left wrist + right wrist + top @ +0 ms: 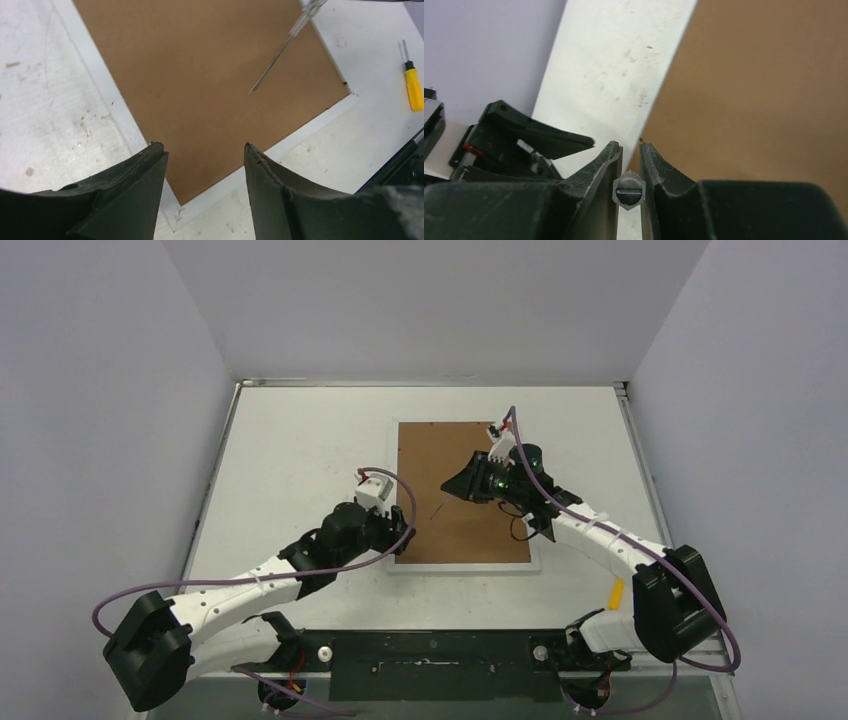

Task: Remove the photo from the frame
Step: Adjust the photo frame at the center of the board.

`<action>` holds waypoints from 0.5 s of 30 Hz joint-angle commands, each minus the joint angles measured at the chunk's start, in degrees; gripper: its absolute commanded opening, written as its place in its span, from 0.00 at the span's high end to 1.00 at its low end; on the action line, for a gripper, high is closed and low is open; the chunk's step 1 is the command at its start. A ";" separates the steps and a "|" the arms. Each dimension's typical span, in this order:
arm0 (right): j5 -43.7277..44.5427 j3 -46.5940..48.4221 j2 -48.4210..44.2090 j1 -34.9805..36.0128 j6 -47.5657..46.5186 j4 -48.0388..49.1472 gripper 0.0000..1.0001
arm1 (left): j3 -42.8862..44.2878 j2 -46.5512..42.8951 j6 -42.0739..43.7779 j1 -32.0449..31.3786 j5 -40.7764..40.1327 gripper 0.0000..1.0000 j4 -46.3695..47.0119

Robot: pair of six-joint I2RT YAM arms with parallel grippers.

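Observation:
The frame (465, 566) lies face down mid-table, its brown backing board (460, 490) up; its white rim (320, 122) shows around the board. The photo is hidden under the board. My left gripper (400, 525) hovers at the frame's near-left corner (175, 212), open (205, 147), nothing between its fingers. My right gripper (462, 485) is over the board, shut (630, 145) on a clear-handled screwdriver (629, 190). The screwdriver's thin shaft (272, 65) slants down toward the board, its tip well above the surface.
A yellow-handled screwdriver (616, 593) lies on the table right of the frame, beside the right arm, also in the left wrist view (413, 87). Grey walls enclose the white table (300, 460) on three sides.

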 commanded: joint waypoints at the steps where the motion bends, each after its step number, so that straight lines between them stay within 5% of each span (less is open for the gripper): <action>1: -3.31 -1.75 0.24 2.70 5.24 12.78 0.95 | -1.10 -1.04 11.97 -0.31 6.37 0.43 16.76; 15: -1.38 -0.77 0.88 7.54 5.45 12.74 0.95 | 4.30 5.29 17.48 -0.29 13.69 0.49 18.50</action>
